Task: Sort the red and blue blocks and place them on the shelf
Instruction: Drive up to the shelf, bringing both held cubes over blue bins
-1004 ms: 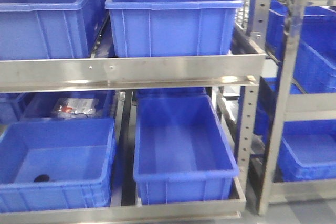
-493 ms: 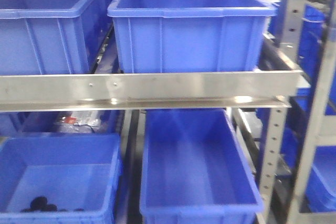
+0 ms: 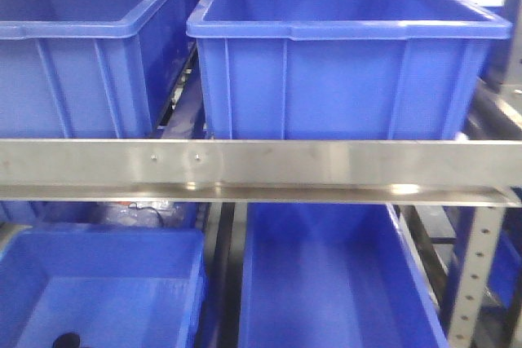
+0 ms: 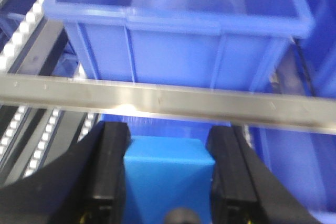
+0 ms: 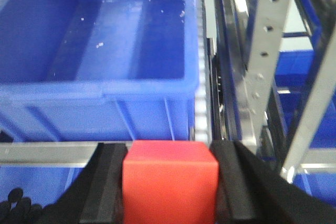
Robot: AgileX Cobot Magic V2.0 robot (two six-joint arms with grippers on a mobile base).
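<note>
Two blue bins [image 3: 342, 79] sit side by side on the steel shelf [image 3: 326, 165].

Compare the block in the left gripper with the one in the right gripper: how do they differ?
The blue block sits in the left gripper; the red block sits in the right gripper. Both blocks sit much the same way, each with a top face and a front face showing to the wrist camera. Both are plain cubes clamped between black fingers.
</note>
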